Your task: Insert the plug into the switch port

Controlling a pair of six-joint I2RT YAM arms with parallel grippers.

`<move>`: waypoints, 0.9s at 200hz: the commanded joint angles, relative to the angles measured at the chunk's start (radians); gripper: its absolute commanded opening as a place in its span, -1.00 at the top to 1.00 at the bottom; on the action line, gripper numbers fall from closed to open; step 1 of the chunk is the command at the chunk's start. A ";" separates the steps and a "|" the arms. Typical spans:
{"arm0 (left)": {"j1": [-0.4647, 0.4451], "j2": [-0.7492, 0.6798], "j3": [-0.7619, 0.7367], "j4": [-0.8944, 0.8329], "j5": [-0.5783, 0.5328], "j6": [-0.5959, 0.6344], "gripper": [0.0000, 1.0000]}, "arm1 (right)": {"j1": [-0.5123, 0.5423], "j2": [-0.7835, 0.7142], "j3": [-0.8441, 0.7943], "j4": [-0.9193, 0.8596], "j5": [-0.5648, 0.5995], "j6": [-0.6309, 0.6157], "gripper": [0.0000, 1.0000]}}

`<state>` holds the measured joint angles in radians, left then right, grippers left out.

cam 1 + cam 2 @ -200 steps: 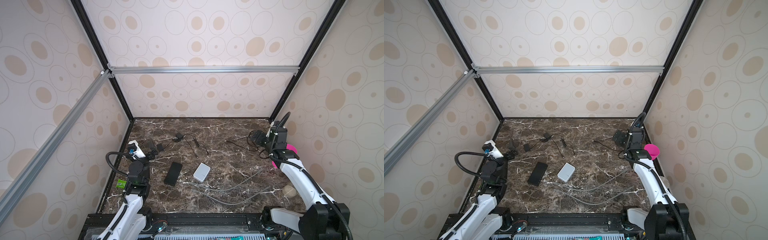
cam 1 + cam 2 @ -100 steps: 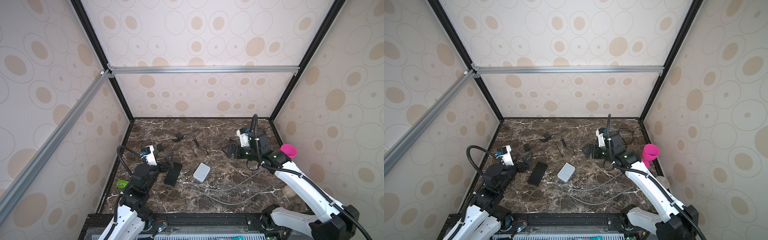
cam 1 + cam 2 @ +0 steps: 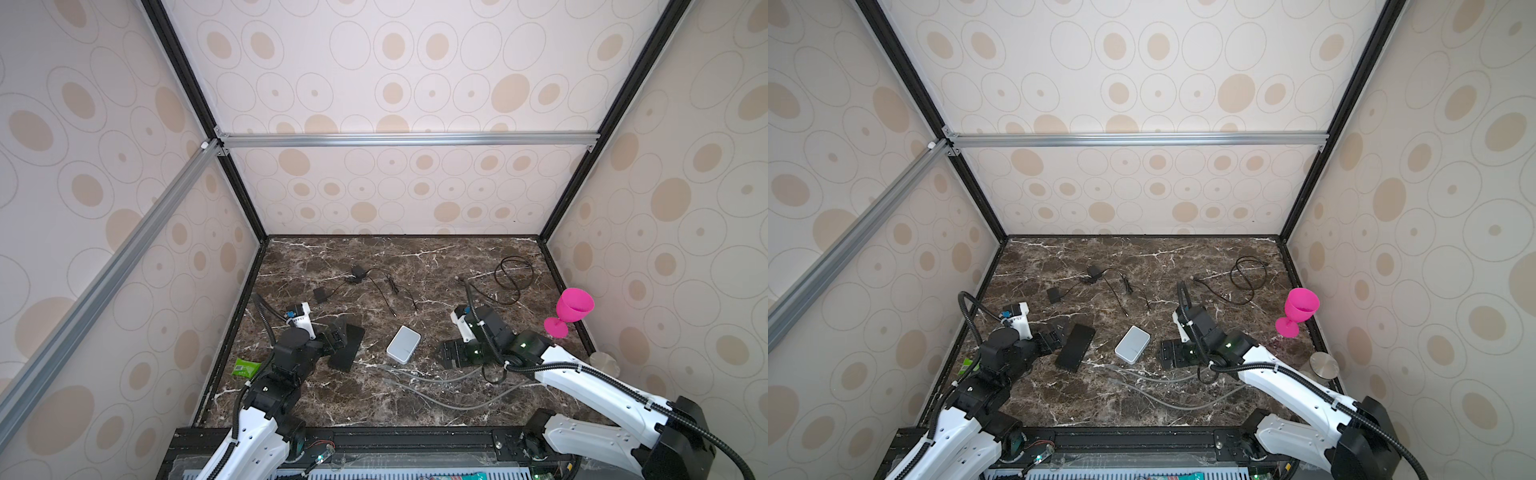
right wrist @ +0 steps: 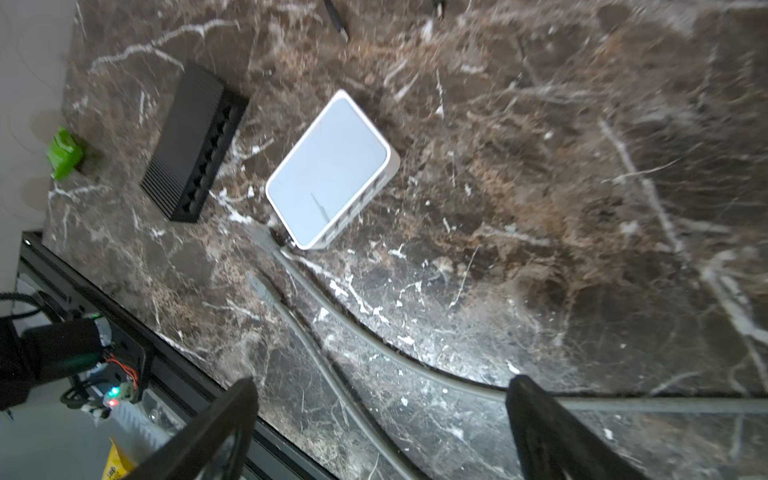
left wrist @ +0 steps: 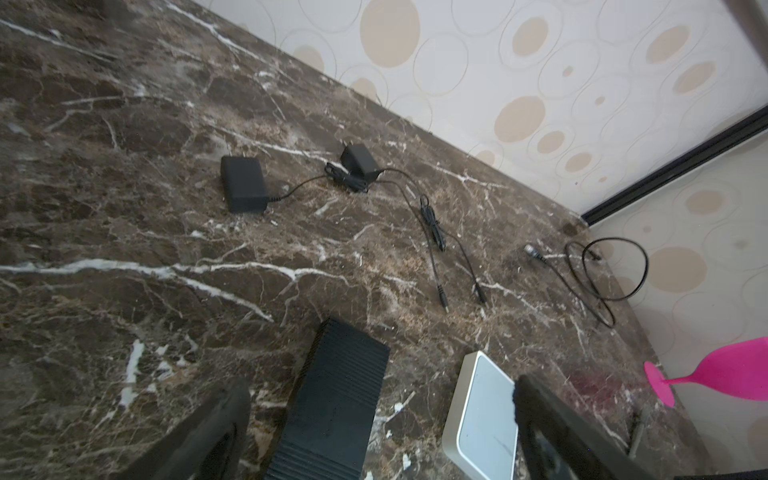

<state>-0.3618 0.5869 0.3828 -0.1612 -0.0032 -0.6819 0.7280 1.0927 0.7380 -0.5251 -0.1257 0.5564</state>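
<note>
While both claws stand wide apart and grasp nothing, the left claw [image 3: 337, 332] hangs over the left edge of the black switch [image 3: 348, 348]; the right claw [image 3: 448, 354] hovers just right of the white switch [image 3: 403, 344], above the grey cable [image 4: 623, 405]; one plug [image 4: 261, 237] lies on the tabletop [image 3: 415, 266] at the white switch's near corner, outside its row of ports; a second plug [image 4: 259, 286] lies slightly nearer, apart from both switches.

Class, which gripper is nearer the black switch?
Left. The left gripper is right beside the black switch; the right gripper is farther off, beyond the white switch.
</note>
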 commanded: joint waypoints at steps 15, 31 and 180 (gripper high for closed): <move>0.000 0.103 0.060 -0.025 0.130 0.038 -0.96 | 0.020 0.086 0.028 0.042 0.034 0.010 -0.88; -0.018 0.143 0.049 -0.001 0.155 0.016 -0.96 | 0.027 0.136 0.053 0.030 0.017 -0.005 -0.85; -0.304 0.187 -0.009 -0.004 -0.118 -0.088 -0.96 | 0.149 0.168 0.101 0.005 0.081 -0.050 -0.99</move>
<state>-0.6731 0.7284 0.3706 -0.1589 -0.1226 -0.7448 0.7979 1.2621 0.7864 -0.4900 -0.1040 0.5301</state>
